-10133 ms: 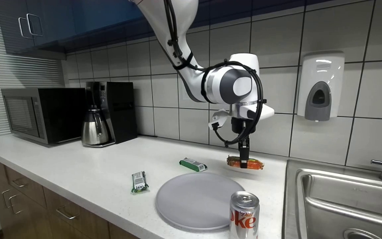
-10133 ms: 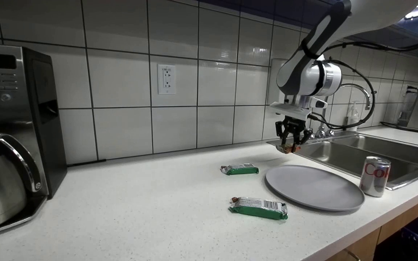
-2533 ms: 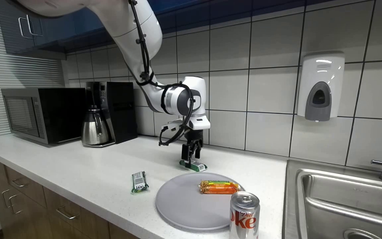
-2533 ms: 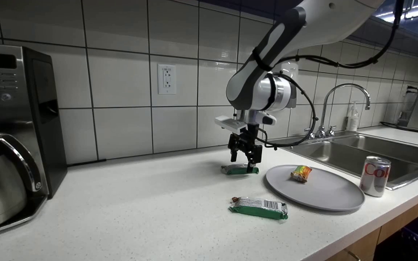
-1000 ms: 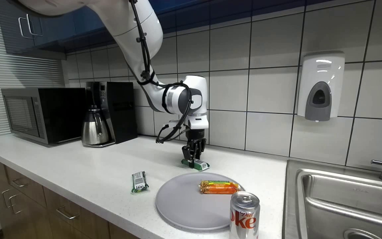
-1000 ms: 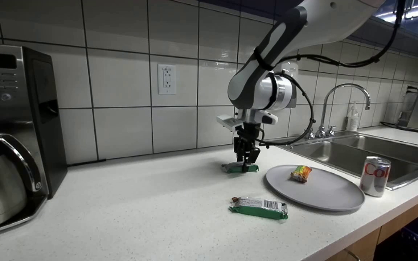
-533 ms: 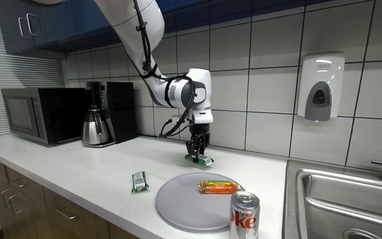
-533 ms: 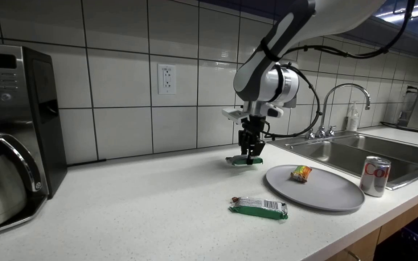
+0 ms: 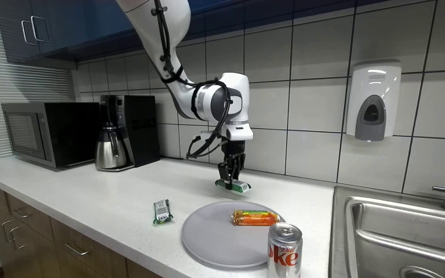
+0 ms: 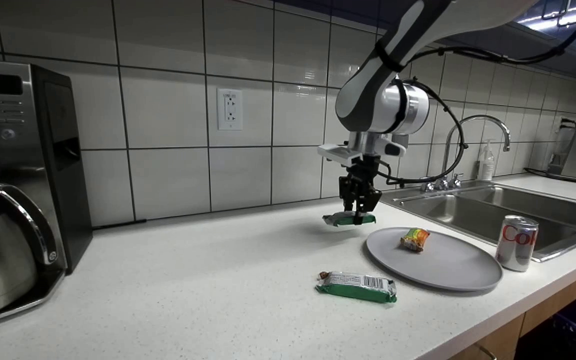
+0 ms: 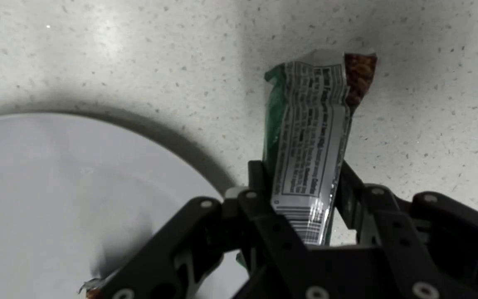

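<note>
Gripper (image 11: 303,182): wrist view — two black fingers (image 11: 256,176) press on the long sides of the held bar (image 11: 309,153), pinching it across its narrow width; presumably those sides give the firmest faces to squeeze.
Held bar: wrist view; printed back faces up, one crimped end reaches well past the fingers over the counter (image 11: 421,137), the near part is hidden by the gripper.
Plate (image 11: 77,174): wrist view; grey, round, its rim near the fingers.
Bar in air: in an exterior view, the held bar (image 9: 240,186) hangs above the counter, shadow below; it is gripped near mid-length, which likely keeps it close to level.
Orange bar (image 9: 256,217): in an exterior view, lies on the plate, off-centre toward the tiled wall (image 9: 317,104).
Loose green bar (image 10: 356,287): in an exterior view, lies on the counter, apart from the plate; nothing touches it.
Can (image 10: 517,243): in an exterior view, upright beside the plate, on the side by the sink (image 10: 468,212); whether can and plate touch, cannot tell.
Bar height: one second ago it is down at the counter between the fingers; now lifted — and, in both exterior views, shifted sinkward.
Gripper load: ten seconds ago, the orange bar; now that lies on the plate.
Plate, can, loose green bar: positions match the earlier frames.
</note>
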Motion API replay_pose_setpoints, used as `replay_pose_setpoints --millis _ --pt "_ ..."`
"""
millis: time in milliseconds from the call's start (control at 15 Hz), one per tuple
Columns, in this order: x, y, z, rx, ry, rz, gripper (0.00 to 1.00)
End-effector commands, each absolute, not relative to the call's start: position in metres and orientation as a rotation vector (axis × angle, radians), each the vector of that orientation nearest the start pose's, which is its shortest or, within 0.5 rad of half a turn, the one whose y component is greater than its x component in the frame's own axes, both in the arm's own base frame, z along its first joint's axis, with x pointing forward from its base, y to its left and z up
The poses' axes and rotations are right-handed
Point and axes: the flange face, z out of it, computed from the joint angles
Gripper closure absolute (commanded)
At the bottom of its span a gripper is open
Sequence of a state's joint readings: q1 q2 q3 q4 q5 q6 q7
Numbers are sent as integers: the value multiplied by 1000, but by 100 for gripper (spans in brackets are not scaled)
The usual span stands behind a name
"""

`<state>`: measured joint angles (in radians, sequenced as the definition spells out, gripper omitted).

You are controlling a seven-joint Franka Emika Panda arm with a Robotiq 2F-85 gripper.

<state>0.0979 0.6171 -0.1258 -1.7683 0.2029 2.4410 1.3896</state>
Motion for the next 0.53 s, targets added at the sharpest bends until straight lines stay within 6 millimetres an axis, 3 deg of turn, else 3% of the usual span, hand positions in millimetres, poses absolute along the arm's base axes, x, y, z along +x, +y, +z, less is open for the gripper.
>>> replay_pose_setpoints --millis 0,467 --pt "642 -14 234 -2259 2059 19 82" --pt "618 -24 234 -2353 1970 37 82"
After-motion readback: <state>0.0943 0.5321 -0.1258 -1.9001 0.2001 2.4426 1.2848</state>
